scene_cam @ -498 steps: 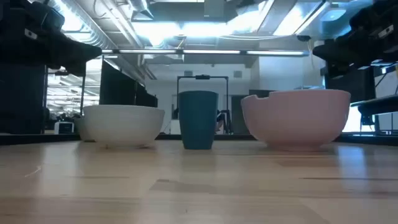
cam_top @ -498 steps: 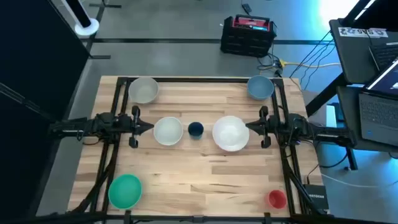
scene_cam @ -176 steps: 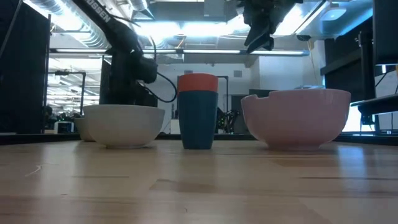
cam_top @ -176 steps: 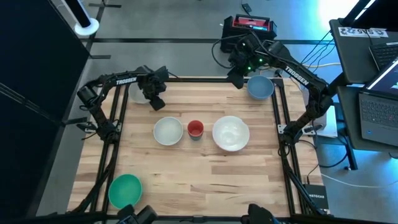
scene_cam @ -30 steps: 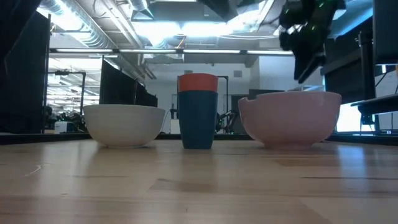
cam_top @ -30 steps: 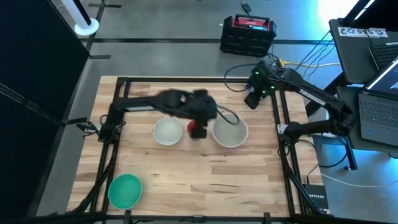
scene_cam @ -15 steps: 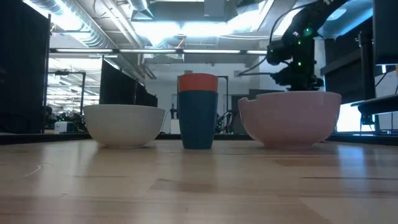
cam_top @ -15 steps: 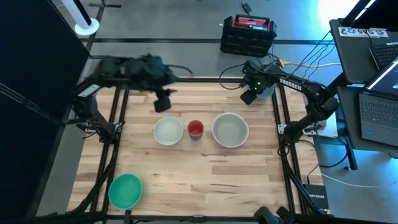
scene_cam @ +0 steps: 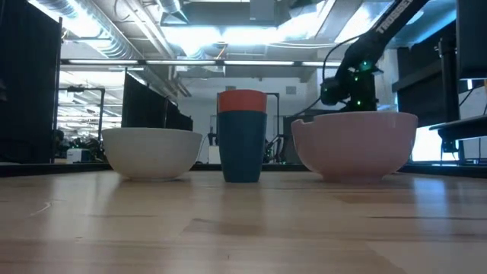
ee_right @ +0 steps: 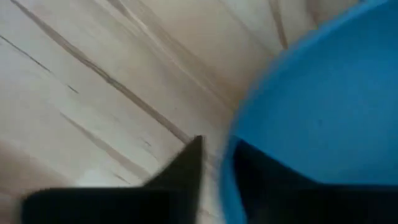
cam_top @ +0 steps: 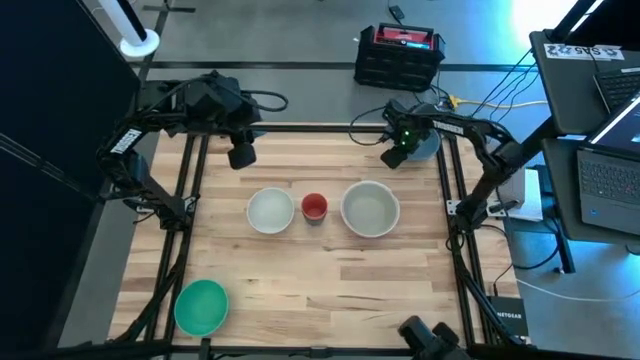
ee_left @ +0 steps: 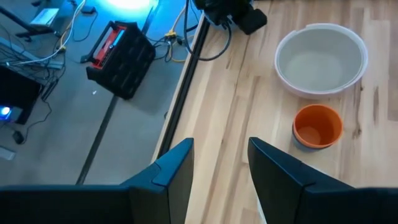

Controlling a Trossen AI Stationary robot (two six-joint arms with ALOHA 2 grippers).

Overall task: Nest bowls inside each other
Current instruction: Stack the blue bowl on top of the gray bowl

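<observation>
**Right hand closing in on the blue bowl's rim**

The right hand (cam_top: 396,152) is working at the far right corner of the tabletop (cam_top: 330,270), right down at the blue bowl (cam_top: 428,142). In the wrist view its fingers (ee_right: 186,165) are straddling the bowl's rim, one inside and one outside, with only a narrow gap between them; whether they are actually pinching the rim, I cannot tell. So the step in hand looks like the pick-up of this bowl.

The left hand (ee_left: 219,165) is hovering over the far left edge, fingers apart and holding nothing.

In the middle row, the small white bowl (cam_top: 270,211) is sitting left, the red cup (cam_top: 314,207) is sitting inside the dark blue one (scene_cam: 243,148), and the large white bowl (cam_top: 371,210) is sitting right. The green bowl (cam_top: 201,305) is waiting alone at the near left corner.

Next, by my reading, a firm pinch, a clean lift, and a carry across to the large white bowl.
</observation>
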